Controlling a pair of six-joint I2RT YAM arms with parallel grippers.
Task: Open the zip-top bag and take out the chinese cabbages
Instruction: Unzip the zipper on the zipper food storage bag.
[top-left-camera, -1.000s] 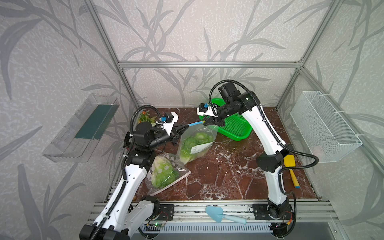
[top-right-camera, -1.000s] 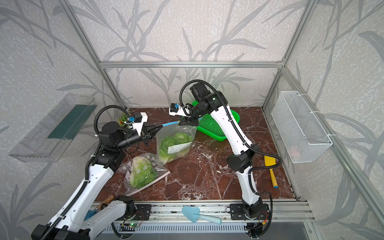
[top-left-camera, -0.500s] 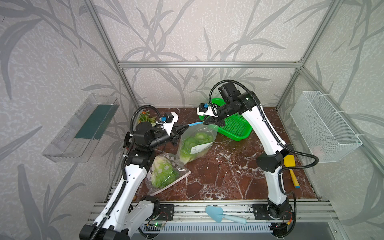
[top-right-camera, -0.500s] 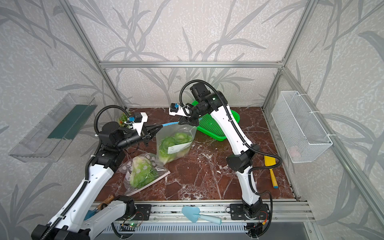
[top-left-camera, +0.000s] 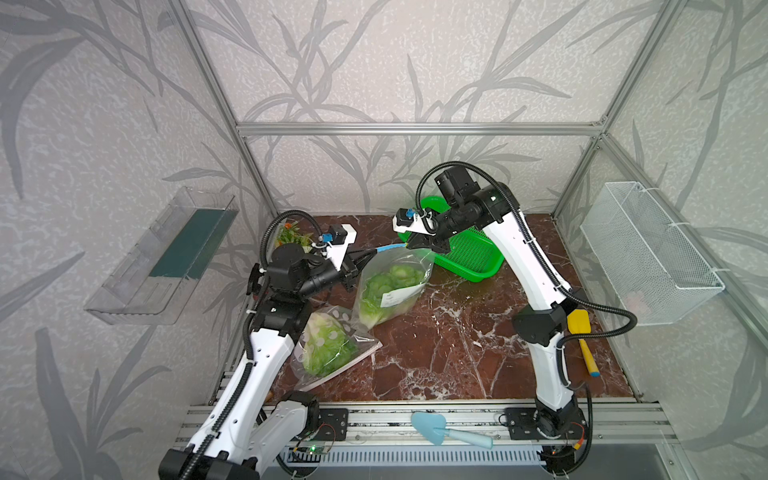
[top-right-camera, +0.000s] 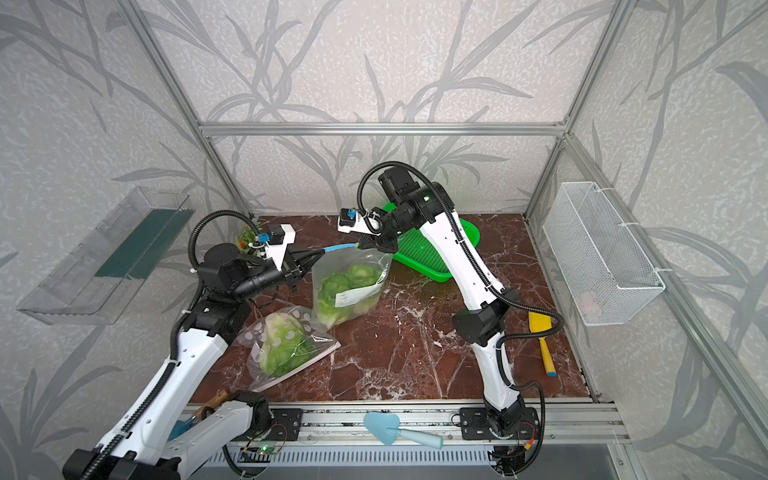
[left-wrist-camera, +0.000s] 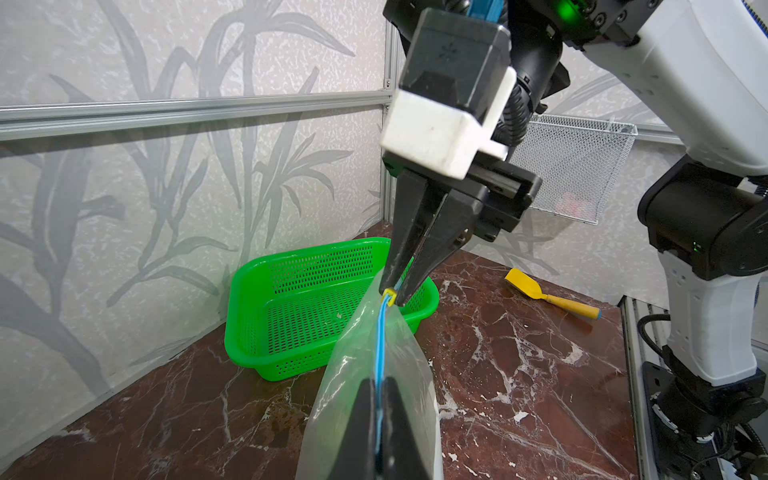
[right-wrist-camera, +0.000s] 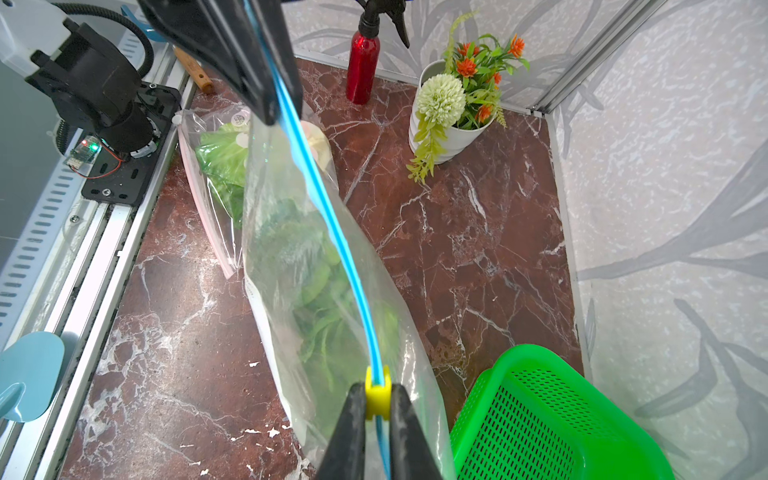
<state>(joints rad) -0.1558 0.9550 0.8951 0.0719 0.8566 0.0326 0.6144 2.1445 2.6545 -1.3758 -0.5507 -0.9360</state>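
Two closed grips on zip-top bag's (top-left-camera: 417, 266) sealed blue edge: left gripper (top-left-camera: 362, 258) at one end, right gripper (right-wrist-camera: 377, 397) on yellow slider (right-wrist-camera: 377, 390); open marble tabletop (top-left-camera: 457, 349) beside bag; green chinese cabbages (top-left-camera: 380, 291) inside.

Green basket (top-left-camera: 469, 255), potted flowers (right-wrist-camera: 453, 108), red bottle (right-wrist-camera: 363, 66)

**Bright, even light, hardly a shadow**

Diffuse light from above; only faint, soft shadows on the table (top-left-camera: 457, 353). Dull sheen on its marble, soft glints on the zip-top bag (top-left-camera: 390, 286). Top views sharp throughout. Wrist views stretch toward the edges; left end effector (left-wrist-camera: 379, 384) and right end effector (right-wrist-camera: 378, 395) slightly soft up close.
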